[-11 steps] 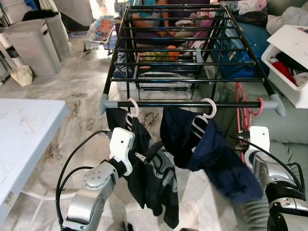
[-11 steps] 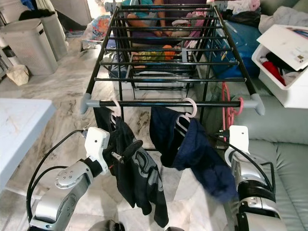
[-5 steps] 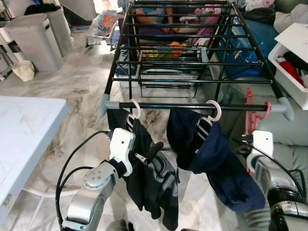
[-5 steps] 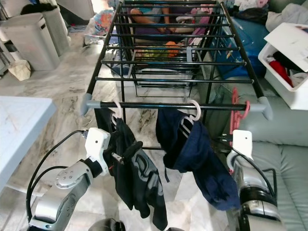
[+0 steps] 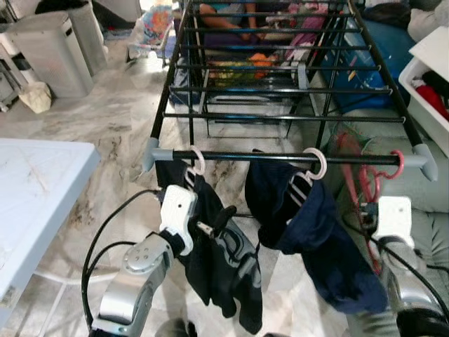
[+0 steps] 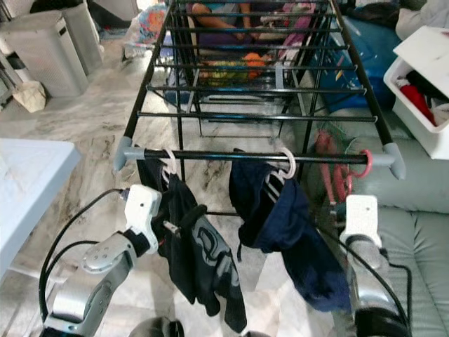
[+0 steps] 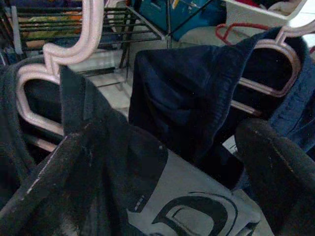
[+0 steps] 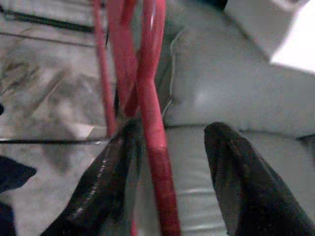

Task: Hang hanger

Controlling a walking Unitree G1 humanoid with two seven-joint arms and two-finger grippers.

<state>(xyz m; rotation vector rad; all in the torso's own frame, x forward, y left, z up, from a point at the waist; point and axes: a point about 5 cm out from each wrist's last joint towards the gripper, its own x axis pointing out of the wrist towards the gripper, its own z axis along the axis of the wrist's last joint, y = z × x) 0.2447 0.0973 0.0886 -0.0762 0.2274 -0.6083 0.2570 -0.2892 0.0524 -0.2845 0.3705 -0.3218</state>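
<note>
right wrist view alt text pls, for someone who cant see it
The right claw sits open around a red hanger, whose bars run between its two black fingers. Behind are a grey sofa cushion and marbled floor.

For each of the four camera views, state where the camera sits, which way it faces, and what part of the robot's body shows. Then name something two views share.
Left eye view: on the head, facing forward and down at the drying rack; both silver arms show.
Right eye view: the head's other eye, same scene, slightly offset.
Left wrist view: on the left wrist, along the left gripper at the black garment on a pink hanger.
Right wrist view: on the right wrist, along the right gripper, open around the red hanger.
Shared: the navy garment shows in eye and left wrist views.
</note>
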